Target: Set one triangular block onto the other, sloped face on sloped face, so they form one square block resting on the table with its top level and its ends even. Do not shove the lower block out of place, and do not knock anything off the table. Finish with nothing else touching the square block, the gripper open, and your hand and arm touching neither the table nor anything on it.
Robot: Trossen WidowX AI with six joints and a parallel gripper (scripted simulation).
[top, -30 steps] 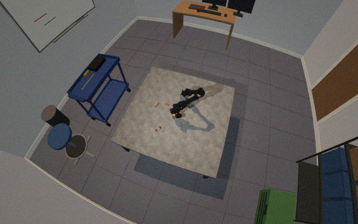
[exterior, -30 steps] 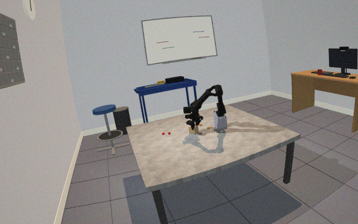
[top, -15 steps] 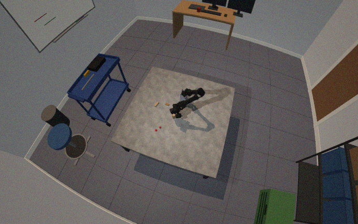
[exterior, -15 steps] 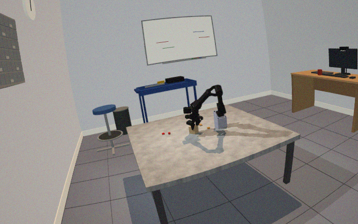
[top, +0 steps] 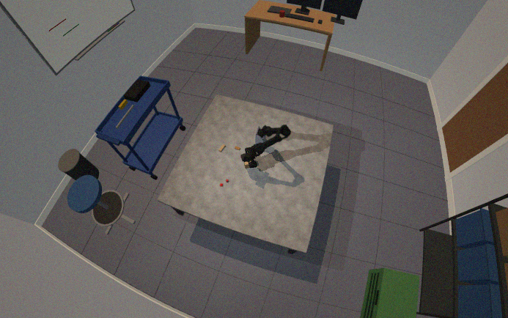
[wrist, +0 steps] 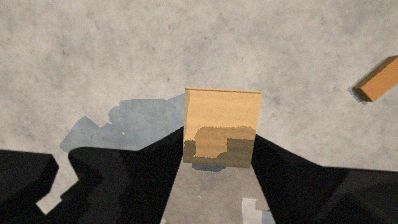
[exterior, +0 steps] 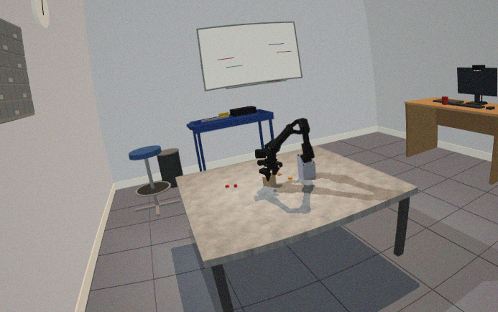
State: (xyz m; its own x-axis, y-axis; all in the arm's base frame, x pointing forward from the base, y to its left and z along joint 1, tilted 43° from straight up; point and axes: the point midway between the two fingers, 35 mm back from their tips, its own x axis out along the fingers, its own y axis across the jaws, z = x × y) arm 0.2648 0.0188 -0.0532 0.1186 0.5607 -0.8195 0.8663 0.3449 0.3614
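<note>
The two light wooden triangular blocks appear as one squarish body (top: 246, 163) (exterior: 265, 180) (wrist: 220, 112) at the gripper. In the wrist view the upper block's flat top fills most of it; a thin strip and dark seam run along its far edge. The sloped faces and the contact with the table are hidden. My gripper (wrist: 215, 131) is shut on the upper block, one finger on each side, pointing down. How far the fingers reach down beside the lower block is unclear.
An orange-brown bar (top: 221, 148) (wrist: 381, 80) lies to the right in the wrist view. A smaller orange piece (exterior: 289, 178) lies nearer the arm's base. Two small red cubes (top: 221, 185) (top: 226, 180) (exterior: 226, 185) (exterior: 235, 185) lie on the table (top: 271, 220) (exterior: 243, 228).
</note>
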